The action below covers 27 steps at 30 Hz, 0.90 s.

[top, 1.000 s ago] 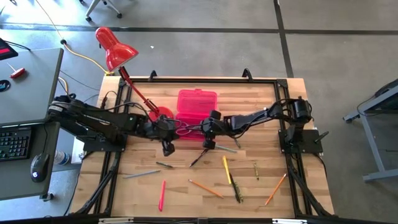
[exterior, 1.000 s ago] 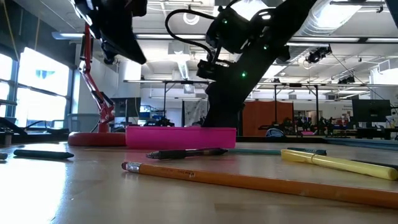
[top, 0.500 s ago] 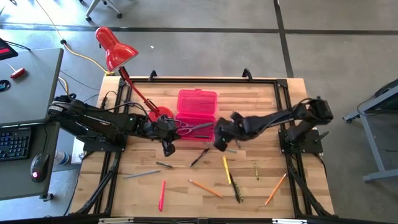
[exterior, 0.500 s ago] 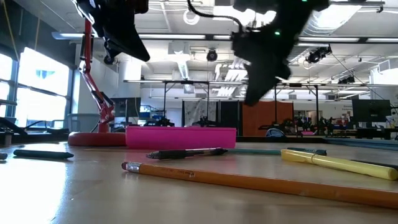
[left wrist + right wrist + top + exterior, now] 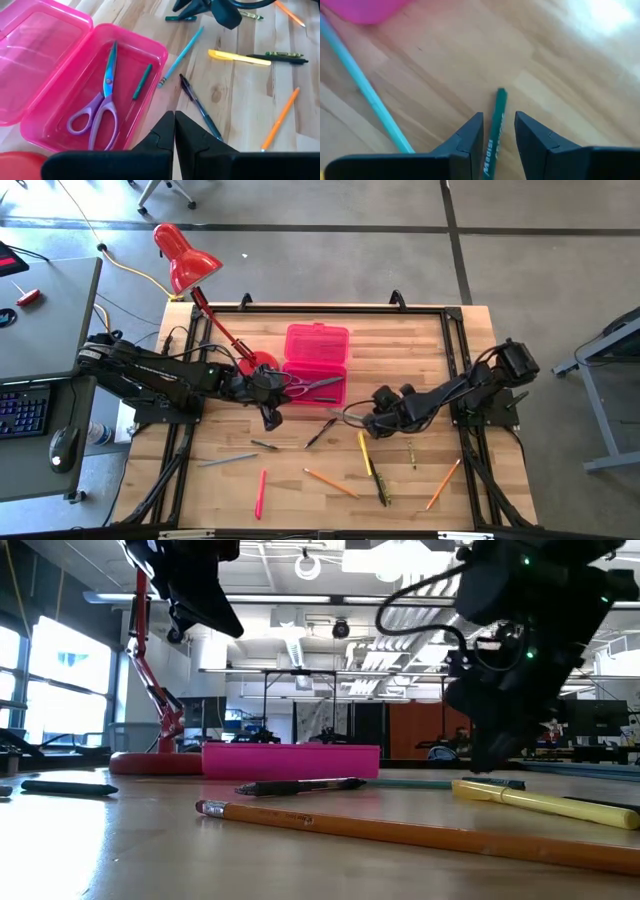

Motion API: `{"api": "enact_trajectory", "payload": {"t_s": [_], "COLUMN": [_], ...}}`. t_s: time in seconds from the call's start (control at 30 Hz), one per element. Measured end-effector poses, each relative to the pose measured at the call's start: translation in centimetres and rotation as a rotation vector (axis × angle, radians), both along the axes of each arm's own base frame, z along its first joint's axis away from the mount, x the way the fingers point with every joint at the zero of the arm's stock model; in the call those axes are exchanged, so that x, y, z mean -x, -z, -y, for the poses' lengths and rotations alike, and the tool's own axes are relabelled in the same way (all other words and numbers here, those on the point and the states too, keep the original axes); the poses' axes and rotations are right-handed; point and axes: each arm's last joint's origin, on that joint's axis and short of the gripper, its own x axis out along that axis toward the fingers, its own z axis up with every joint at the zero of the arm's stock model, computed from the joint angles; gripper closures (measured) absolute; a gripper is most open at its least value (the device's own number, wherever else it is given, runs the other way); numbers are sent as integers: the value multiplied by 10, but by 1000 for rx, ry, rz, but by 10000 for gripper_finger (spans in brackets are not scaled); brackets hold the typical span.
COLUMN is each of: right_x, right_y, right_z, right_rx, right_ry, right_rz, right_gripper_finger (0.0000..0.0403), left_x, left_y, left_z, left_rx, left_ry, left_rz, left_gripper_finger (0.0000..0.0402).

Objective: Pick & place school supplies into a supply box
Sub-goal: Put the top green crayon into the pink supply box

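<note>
Right pincer, open, straddles a green pencil on bare desk near the pink case; left pincer closed.

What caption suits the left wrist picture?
Open pink case holding purple scissors and a green pencil; left gripper shut above.

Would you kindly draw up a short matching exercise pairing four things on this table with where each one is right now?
Things:
1. purple scissors
2. green pencil
3. light blue pencil
4. left gripper

Places or states:
A. on the wood just outside the pink case
B. between the right gripper's open fingers
C. shut, empty, beside the case
D. inside the case

Pairs: 1-D, 2-B, 3-A, 4-C
</note>
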Motion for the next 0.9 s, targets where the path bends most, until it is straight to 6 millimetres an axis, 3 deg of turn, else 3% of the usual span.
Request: {"api": "enact_trajectory", "payload": {"t_s": [0.4,0.57,0.7,0.9], "right_x": [16,24,19,-9], "right_y": [27,34,30,3], "right_z": [1,4,3,1], "right_rx": [15,41,109,278], "right_ry": [-37,-46,-135,-174], "right_rz": [113,88,71,100], "right_gripper_finger": [315,345,392,390], "left_x": [0,0,0,0], "left_y": [0,0,0,-1], "left_z": [-1,-1,-1,-2], "left_rx": [-18,-19,-20,-51], "left_ry": [-19,-21,-22,-57], "left_rz": [4,4,5,16], "left_gripper_finger": [360,362,361,361]}}
